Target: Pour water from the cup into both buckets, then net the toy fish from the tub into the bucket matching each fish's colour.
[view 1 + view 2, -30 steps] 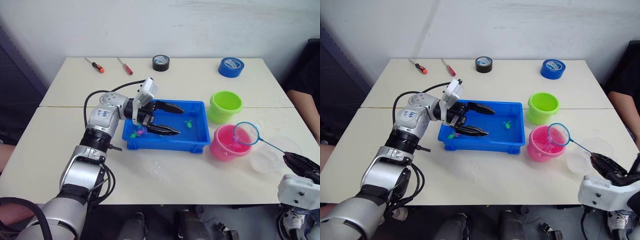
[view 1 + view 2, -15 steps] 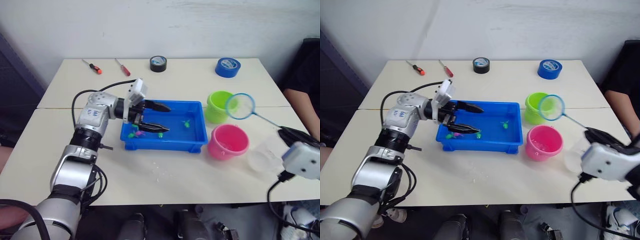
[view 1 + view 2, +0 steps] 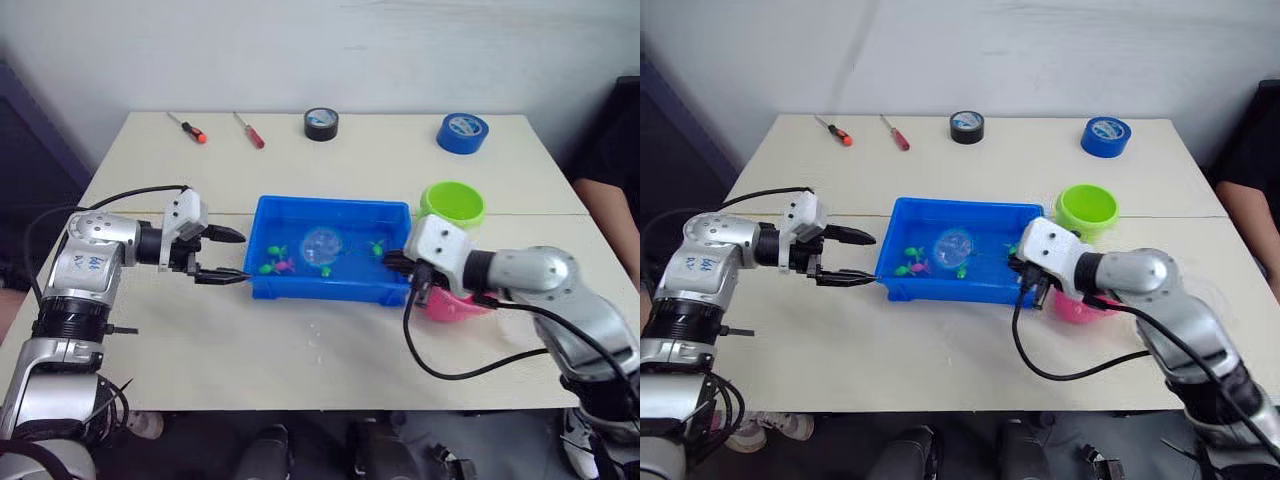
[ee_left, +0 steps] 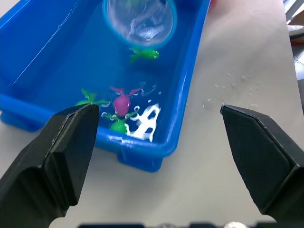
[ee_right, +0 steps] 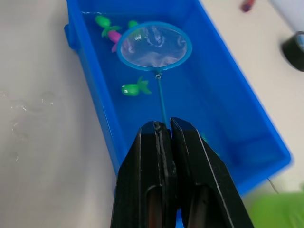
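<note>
right gripper (image 5: 164, 128) is clamped on the net (image 5: 155, 45) handle over the tub (image 3: 395, 214) (left gripper (image 3: 222, 257) hangs open beside it), could easily scoop that green fish (image 5: 135, 88) with a pink one

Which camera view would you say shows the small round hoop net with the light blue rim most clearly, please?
The right wrist view: the small round hoop net shows its whole rim, mesh and handle running back to the right gripper, shut on it. The left wrist view cuts off its rim; both eye views show it small, inside the bright blue rectangular tub.
</note>
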Available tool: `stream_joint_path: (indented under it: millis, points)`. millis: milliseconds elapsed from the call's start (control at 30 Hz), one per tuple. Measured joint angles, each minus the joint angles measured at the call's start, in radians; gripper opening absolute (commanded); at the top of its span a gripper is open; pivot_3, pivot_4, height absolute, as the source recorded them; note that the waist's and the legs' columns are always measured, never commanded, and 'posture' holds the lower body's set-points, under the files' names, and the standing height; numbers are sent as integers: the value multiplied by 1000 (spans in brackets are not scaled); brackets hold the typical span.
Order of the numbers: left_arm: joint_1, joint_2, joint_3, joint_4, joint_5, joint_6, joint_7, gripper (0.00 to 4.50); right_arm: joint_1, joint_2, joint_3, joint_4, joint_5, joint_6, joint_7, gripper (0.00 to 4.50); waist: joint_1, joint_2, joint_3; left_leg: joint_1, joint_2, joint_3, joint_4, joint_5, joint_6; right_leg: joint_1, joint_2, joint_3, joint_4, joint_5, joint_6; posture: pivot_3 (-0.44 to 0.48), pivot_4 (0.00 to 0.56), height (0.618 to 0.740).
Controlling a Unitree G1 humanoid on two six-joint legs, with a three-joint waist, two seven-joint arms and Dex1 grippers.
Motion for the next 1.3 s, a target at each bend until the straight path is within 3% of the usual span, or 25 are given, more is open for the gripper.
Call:
stream_joint_path:
  millis: [267,800,1300]
  points:
    - [88,34,55,-160,-37,88,54,4447,-132,47,181,250,-180,-168,26,0,2,0,0,-2,0,0,0,0,0,-2,0,-1,0,0,0,0,150,736]
    - [114,32,65,-218,-55,129,106,4447,-138,143,183,316,-249,-226,63,0,-18,0,0,-3,0,0,0,1,-1,-3,1,-1,2,0,0,0,150,736]
    - [92,22,56,-148,-54,93,83,4447,-188,193,179,398,-294,-234,59,0,-23,0,0,-2,0,0,0,1,-2,-3,1,-1,3,0,0,0,150,736]
